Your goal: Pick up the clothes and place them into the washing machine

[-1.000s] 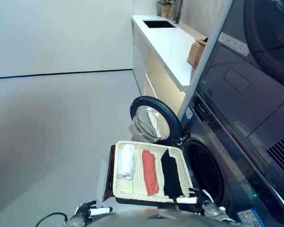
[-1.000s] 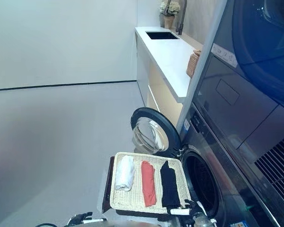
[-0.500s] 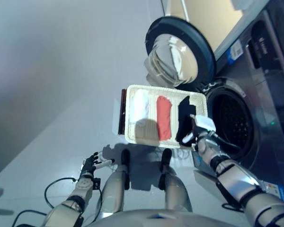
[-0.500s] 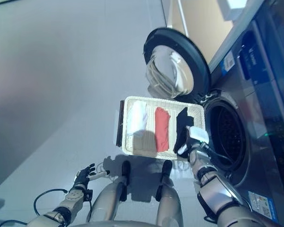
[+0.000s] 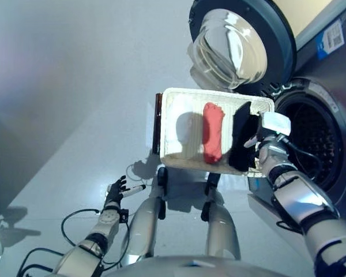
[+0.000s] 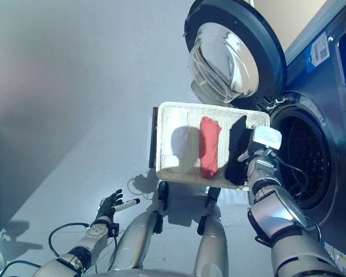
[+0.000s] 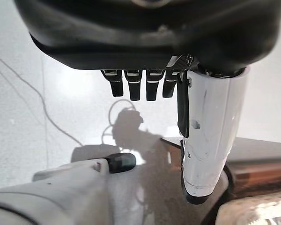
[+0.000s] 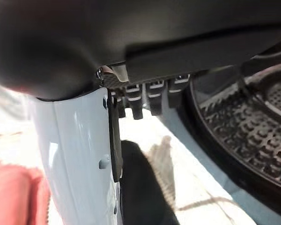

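A shallow wicker basket rests on a low dark brown box in front of the washing machine's open drum. In it lie a white cloth, a red cloth and a black cloth, side by side. My right hand is open beside the black cloth's middle, on the drum side of the basket. Its wrist view shows its straight fingers just above the black cloth, with the red cloth beside it. My left hand hangs open low by the floor.
The machine's round glass door stands open beyond the basket's far edge. The drum's ribbed rim lies close to my right hand. Pale floor spreads out to the left. The box's edge shows past my left hand.
The camera has tilted further down, so the whole scene has shifted. My right hand has come down beside the black cloth's middle. My left hand stays low.
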